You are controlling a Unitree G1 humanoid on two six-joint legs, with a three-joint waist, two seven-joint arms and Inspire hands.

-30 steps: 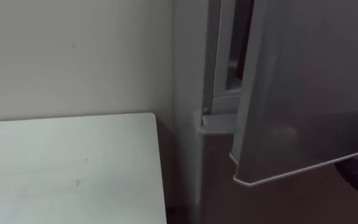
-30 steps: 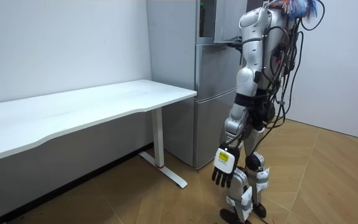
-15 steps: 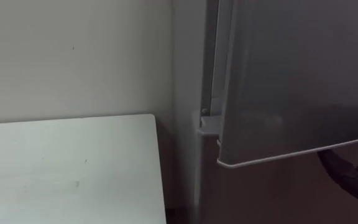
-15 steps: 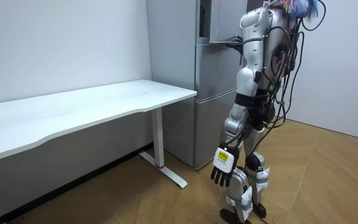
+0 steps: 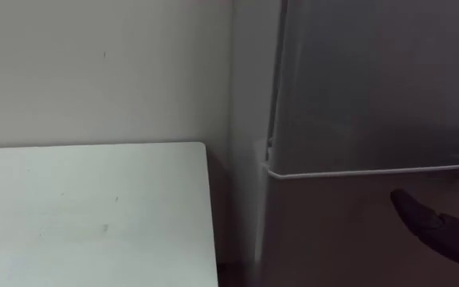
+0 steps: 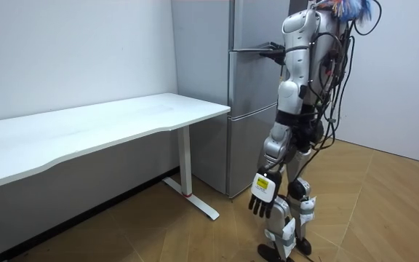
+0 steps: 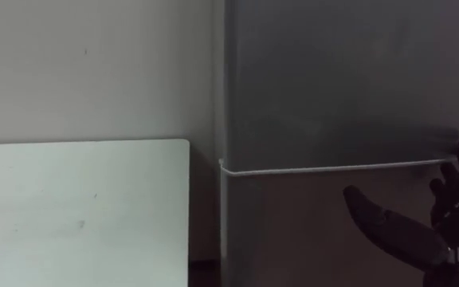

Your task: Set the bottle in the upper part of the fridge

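The robot stands square to the grey fridge (image 6: 249, 102), at the end of the white table (image 6: 122, 120); its right hand (image 7: 433, 235) is raised at about four o'clock in the eye views, fingers straight and spread, clamped on nothing, just below the pale seam where the upper door (image 5: 373, 80) meets the lower door (image 5: 333, 239); whether the fingertips touch the metal I cannot tell. The left hand (image 6: 262, 196) hangs by the thigh, at six o'clock from the shoulder, fingers loose and empty. The upper door looks almost shut but still slightly ajar, so with both hands bare I would guess the bottle sits behind it, though the door hides any proof; the table, at eight o'clock in the eye views, carries nothing on the part I can see. If the bottle must be handled again, I would expect an ordinary one: light to middling by how full it is, stiff enough, smooth and round and so apt to slip or twist; best taken round the middle of the body, thumb opposite the fingers, kept upright, never by the cap; if glass, set down gently. The door itself wants a pull at the free edge, at three o'clock, away from the hinge side.
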